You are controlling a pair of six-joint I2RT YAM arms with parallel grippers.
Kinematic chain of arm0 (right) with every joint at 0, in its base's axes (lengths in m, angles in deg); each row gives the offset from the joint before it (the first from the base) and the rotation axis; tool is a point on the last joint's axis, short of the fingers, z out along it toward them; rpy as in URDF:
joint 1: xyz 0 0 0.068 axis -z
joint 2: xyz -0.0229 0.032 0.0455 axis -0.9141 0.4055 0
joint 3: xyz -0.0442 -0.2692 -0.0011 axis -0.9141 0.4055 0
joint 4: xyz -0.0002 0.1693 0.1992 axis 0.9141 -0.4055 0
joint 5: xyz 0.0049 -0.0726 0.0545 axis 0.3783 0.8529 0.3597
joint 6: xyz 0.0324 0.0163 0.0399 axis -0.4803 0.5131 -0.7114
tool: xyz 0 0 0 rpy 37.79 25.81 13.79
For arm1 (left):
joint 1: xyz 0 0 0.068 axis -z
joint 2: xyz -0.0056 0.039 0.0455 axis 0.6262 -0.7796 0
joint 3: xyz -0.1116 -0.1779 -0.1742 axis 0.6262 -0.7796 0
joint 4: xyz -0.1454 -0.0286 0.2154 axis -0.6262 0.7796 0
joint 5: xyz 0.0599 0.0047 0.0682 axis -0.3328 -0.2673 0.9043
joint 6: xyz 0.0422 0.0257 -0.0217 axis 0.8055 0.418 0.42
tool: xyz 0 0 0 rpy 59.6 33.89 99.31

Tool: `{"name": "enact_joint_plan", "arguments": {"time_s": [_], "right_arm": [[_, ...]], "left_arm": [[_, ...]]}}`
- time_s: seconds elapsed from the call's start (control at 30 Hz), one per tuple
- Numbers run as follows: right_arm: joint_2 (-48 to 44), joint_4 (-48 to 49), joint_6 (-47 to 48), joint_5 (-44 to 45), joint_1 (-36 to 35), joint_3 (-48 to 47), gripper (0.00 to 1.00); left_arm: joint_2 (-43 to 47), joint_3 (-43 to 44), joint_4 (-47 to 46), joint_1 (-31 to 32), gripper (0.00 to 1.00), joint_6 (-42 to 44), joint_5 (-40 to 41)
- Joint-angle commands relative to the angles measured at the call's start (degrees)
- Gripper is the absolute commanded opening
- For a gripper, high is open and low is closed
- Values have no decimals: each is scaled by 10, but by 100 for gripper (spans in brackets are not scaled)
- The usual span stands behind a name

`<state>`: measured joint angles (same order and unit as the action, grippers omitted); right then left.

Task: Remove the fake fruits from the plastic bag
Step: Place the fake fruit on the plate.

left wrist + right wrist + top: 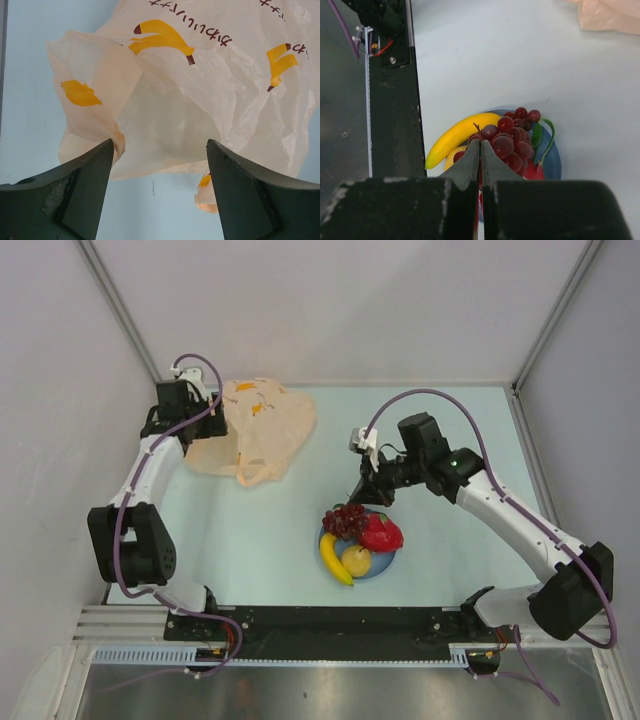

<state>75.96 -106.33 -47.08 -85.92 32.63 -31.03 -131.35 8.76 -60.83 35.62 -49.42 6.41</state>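
- In the top view, your left gripper (212,412) is at the plastic bag (262,430), which spreads away from its fingertips and lies crumpled on the table (300,570).
- In the same view, your right gripper (364,486) points left and slantingly down, and the blue plate (391,562) is just beyond and below its fingertips.
- All four fruits lie on this plate, well apart from the bag. The grape bunch (345,520) is nearest to the right gripper. The dragon fruit (381,534) is beside the bunch, and the banana (333,558) and the pear-like fruit (356,559) are farther from the fingertips.
- In the left wrist view, the left gripper (159,145) has its two fingers (75,185) wide apart and holds nothing.
- The crinkled bag (200,90) fills the space ahead of the fingertips. One fold of it seems to touch the tip of the finger on the left side of this view.
- In the right wrist view, the right gripper (480,145) has its fingers pressed together, and you can see nothing between them.
- The grape bunch (512,137) is just ahead of these fingertips, a little to the right. Whether they touch it, you cannot tell.
- The banana (457,137) is ahead to the left, and the red dragon fruit (535,172) is partly hidden under the grapes on the plate (555,160).
- One corner of the bag (610,15) shows far ahead, to the right.
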Motion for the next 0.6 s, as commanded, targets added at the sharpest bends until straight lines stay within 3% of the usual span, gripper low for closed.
{"name": "enact_joint_plan", "arguments": {"time_s": [0.0, 0.33, 0.57], "right_arm": [[-3, -44, 53, -26, 8, -3, 1], [-1, -131, 131, -38, 24, -3, 3], [13, -166, 128, -53, 27, -3, 0]], "left_arm": [[-6, 29, -15, 10, 80, -7, -13], [-16, 32, -13, 27, 80, -1, -10], [-27, 31, -13, 47, 80, 0, -10]]}}
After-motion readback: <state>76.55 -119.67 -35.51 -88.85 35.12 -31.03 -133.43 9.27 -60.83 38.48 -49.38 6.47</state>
